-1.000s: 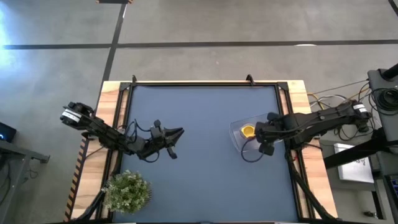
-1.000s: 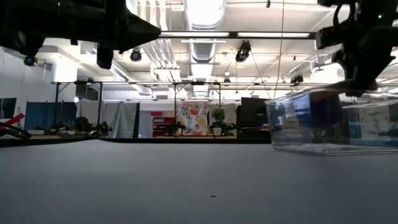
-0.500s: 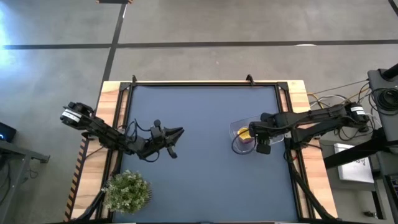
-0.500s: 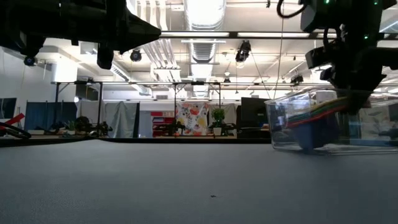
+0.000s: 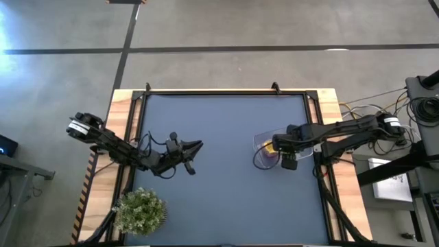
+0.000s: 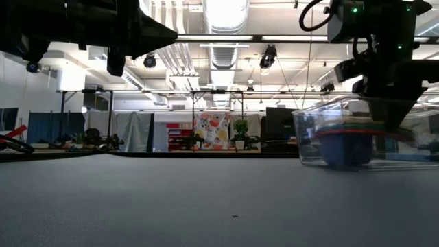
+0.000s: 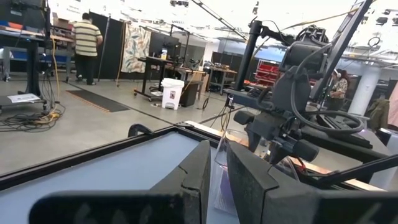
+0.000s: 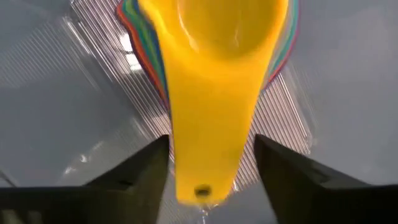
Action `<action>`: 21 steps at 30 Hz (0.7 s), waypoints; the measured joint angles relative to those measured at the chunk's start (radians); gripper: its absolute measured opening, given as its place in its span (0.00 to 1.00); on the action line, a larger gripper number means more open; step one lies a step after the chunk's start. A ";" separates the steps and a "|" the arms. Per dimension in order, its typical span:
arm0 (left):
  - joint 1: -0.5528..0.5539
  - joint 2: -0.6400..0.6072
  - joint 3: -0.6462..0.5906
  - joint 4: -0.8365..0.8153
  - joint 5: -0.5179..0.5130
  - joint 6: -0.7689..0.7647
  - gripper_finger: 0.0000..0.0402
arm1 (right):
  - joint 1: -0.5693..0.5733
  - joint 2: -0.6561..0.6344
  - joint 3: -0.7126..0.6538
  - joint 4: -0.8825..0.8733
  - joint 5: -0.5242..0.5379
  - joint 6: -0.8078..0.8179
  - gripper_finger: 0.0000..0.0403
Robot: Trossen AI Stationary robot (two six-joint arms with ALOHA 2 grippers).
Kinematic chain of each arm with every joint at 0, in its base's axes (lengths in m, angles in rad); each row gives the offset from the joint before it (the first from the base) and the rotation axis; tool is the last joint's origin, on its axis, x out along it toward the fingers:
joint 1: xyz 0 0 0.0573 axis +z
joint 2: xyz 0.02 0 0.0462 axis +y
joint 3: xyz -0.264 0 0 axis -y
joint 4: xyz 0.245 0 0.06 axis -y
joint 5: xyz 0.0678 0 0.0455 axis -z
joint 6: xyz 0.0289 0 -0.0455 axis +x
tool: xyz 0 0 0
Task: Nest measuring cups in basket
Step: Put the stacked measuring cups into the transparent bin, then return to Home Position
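The measuring cups (image 8: 214,37) are nested in one stack, yellow on top and blue at the bottom (image 6: 346,147). The stack stands level on its bottom bowl on the floor of the clear basket (image 6: 315,140), near the table's right side (image 5: 259,143). My right gripper (image 8: 211,152) hovers over the basket (image 5: 280,148), with its fingers on either side of the handles. My left gripper (image 5: 197,145) is shut, holds nothing and hangs above the table's left half. In the left wrist view its fingers (image 7: 217,168) point toward the basket. My right gripper is letting go of the stacked handles, the yellow one (image 8: 208,143) on top, its fingertips opening away from their two side edges. The fingers come from above, slanting down from the table's right, and lie along the handles. The bowls rest level on the basket's floor.
A green potted plant (image 5: 140,211) stands at the table's near left corner, by the left arm. The blue mat between the two grippers is bare. Wooden edges and a dark rail frame (image 5: 226,91) border the table. A person walks far off in the room (image 7: 86,46).
My right gripper has moved down and a little toward the table's left, carrying the cup stack into the basket. Half a second ago the stack hung tilted with its handles raised. Now it sits level on the basket's floor.
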 joint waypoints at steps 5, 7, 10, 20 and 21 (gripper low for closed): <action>0.000 0.000 0.000 -0.003 0.000 0.005 0.09 | 0.000 -0.011 0.022 -0.042 0.000 0.006 0.73; 0.000 0.000 0.000 -0.007 0.000 0.004 0.09 | 0.000 -0.017 0.036 -0.067 0.000 0.008 0.77; 0.000 0.000 0.000 -0.011 0.001 0.004 0.09 | 0.000 -0.033 0.065 -0.102 0.000 0.015 0.79; 0.014 -0.022 0.000 -0.032 0.077 -0.046 0.09 | 0.003 -0.206 0.142 0.038 0.141 -0.016 0.67; 0.021 -0.031 0.000 -0.037 0.108 -0.046 0.09 | 0.003 -0.238 0.138 0.079 0.141 -0.036 0.65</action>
